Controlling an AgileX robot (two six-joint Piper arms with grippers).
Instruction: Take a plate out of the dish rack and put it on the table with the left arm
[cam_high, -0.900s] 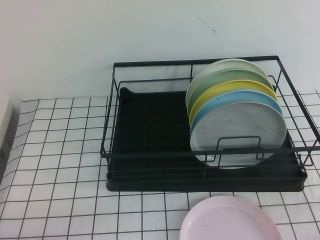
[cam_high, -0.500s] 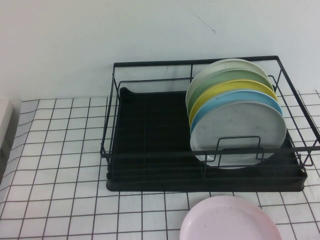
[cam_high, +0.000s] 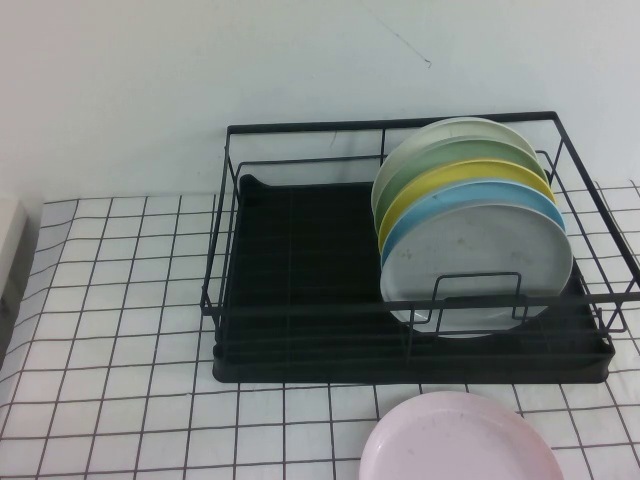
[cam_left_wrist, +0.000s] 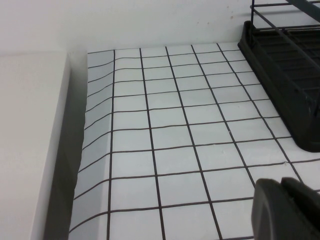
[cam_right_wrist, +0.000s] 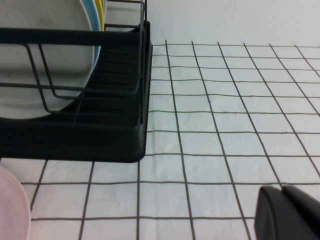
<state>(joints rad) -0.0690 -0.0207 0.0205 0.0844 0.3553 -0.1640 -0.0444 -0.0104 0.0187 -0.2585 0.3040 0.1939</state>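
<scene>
The pale grey plate (cam_high: 475, 262) stands upright at the front of a row of plates in the black wire dish rack (cam_high: 300, 300), at its right end; it also shows in the right wrist view (cam_right_wrist: 42, 65). Behind it stand a light blue plate (cam_high: 470, 195), a yellow one and green ones. Neither arm shows in the high view. My left gripper (cam_left_wrist: 280, 184) is shut and empty, low over the gridded table (cam_left_wrist: 165, 150), left of the rack (cam_left_wrist: 285, 65). My right gripper (cam_right_wrist: 281, 190) is shut and empty, over the table to the right of the rack (cam_right_wrist: 100, 125).
A pale pink plate (cam_high: 460, 440) lies flat on the table in front of the rack, and its edge shows in the right wrist view (cam_right_wrist: 12, 205). A white block (cam_left_wrist: 30, 140) borders the table's left edge. A white wall stands behind the rack.
</scene>
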